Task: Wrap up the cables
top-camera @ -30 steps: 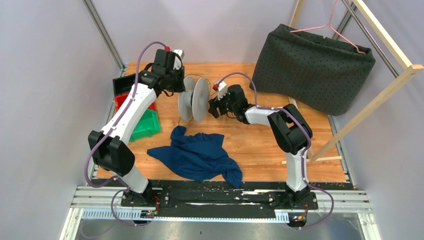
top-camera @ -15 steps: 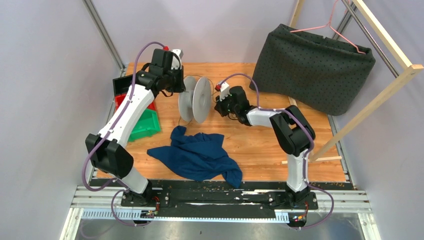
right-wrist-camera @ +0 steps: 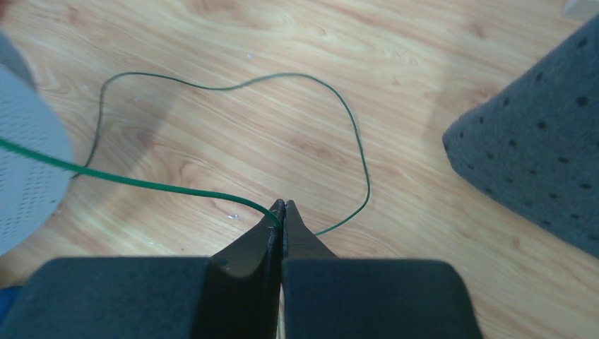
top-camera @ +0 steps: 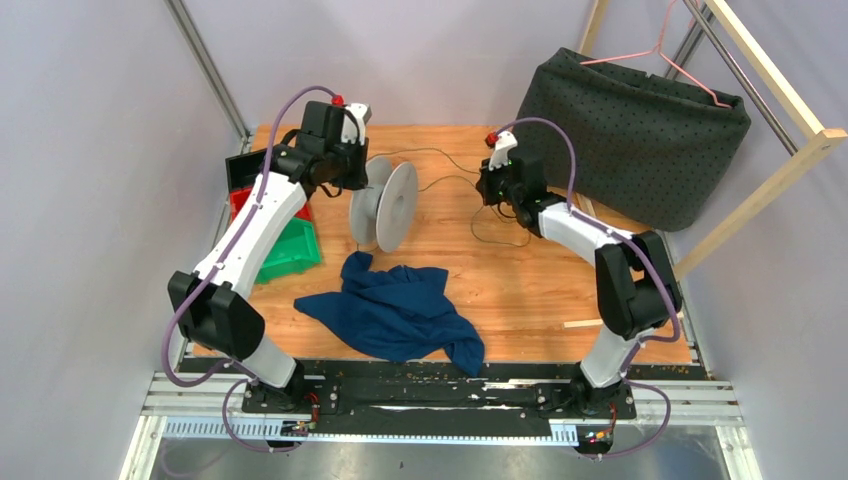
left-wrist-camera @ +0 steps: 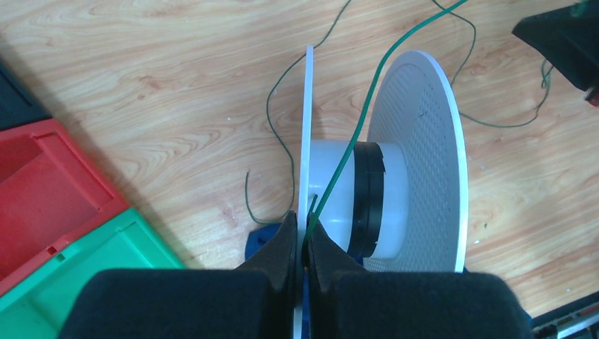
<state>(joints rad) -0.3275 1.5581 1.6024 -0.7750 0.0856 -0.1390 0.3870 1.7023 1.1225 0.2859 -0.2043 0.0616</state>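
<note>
On my overhead feed a rumpled blue cloth [top-camera: 395, 315] lies on the wooden table [top-camera: 520, 290], towards its near edge. At the left side I see a green bin [top-camera: 295, 250], a red bin [top-camera: 240, 205] behind it and a black bin [top-camera: 245, 168] furthest back, packed close together. Far right, a dark dotted fabric [top-camera: 630, 130] drapes beside a wooden frame [top-camera: 770, 70], with a pink hanger [top-camera: 660, 45] above it

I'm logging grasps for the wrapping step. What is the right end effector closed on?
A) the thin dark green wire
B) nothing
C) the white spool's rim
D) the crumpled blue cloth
A: in the right wrist view the right end effector pinches the thin dark green wire, which runs toward the white perforated round spool.
</note>
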